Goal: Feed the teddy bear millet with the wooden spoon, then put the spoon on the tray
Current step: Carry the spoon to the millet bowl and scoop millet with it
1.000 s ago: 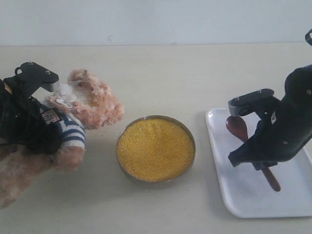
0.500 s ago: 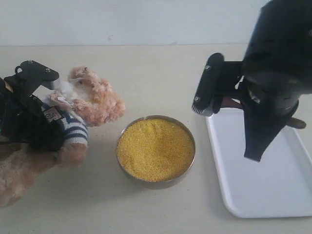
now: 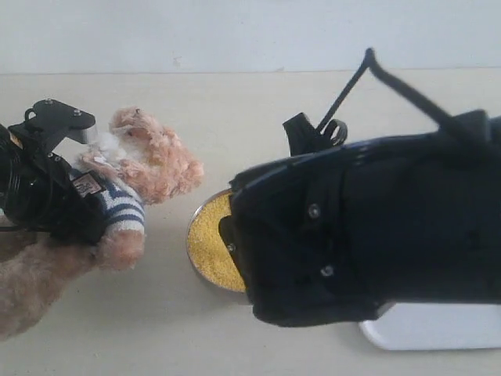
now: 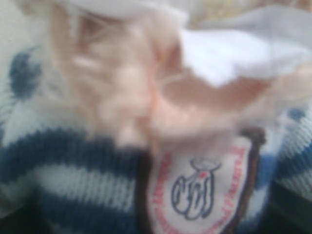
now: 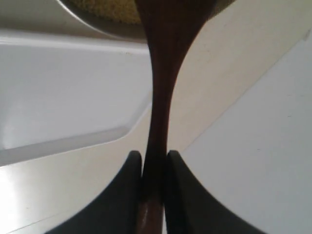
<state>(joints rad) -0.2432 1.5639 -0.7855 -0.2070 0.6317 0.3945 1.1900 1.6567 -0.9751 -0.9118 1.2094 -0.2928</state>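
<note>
Pale wall [image 3: 235,31] runs behind a beige tabletop [image 3: 258,110]. In the exterior view the right arm [image 3: 376,227], black and very close to the camera, fills much of the scene from the middle of the tabletop to its right edge, and thin cables rise from its top. At the left edge lies the teddy bear [image 3: 153,160], fluffy and tan-pink, with its head raised and turned toward the middle and its striped shirt showing below. The left gripper [image 3: 48,188] sits against the bear's torso. Its wrist view shows only blurred fur, navy and white stripes and the shield badge [image 4: 197,187], so I cannot tell whether it is clenched or released. Only a white strip of the tray [image 3: 438,333] shows under the right arm, toward the front right corner. The metal bowl [image 3: 192,227] stands about mid-table, mostly hidden by the arm. A crescent of yellow millet [image 3: 211,243] shows on its left side. The wooden spoon [image 5: 163,73], dark and glossy, appears only in the right wrist view, where its slim handle runs out to a wider end above the bowl's rim and the millet. Whether it touches the grains I cannot tell. The right gripper [image 5: 154,158] grasps the handle, with its dark fingers [image 5: 127,195] pressed against both sides.
</note>
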